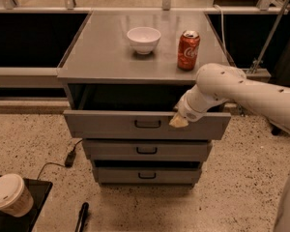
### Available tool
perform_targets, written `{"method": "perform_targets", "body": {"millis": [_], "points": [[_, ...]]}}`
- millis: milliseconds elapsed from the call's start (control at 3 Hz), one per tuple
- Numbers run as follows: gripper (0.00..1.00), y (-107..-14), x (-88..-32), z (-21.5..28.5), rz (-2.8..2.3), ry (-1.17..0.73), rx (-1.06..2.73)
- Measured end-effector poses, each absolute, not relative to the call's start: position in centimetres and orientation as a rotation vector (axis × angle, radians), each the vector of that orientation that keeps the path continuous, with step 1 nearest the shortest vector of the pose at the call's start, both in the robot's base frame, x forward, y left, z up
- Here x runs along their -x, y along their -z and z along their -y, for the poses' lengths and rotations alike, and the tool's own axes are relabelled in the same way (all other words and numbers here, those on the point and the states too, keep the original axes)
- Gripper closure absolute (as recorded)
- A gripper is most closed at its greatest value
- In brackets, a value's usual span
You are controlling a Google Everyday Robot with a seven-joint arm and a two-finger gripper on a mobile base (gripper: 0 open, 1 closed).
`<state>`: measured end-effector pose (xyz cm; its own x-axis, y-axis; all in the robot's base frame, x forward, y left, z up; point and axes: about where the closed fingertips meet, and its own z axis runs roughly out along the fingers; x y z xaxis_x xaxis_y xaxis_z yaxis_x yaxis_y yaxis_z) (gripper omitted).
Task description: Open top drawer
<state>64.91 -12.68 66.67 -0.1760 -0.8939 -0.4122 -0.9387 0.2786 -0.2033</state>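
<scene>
Camera view: top drawer (pixel 111 124) sits partway out under the desk (pixel 101 57). The tool (pixel 179 121) rests on the drawer front's upper edge, right of the handle (pixel 147 124), likely hooked there for pulling. I cannot tell whether it is clenched or released.

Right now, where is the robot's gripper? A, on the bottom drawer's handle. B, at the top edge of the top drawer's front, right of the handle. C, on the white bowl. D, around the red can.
B: the gripper sits at the upper edge of the top drawer front, right of its handle, well clear of the bowl and the can.
</scene>
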Motion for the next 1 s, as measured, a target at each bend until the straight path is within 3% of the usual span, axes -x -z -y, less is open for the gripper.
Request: {"method": "perform_targets", "body": {"millis": [1000], "points": [[1.00, -67.1, -63.4, 12.8, -2.099, -0.124, 1.647]]}}
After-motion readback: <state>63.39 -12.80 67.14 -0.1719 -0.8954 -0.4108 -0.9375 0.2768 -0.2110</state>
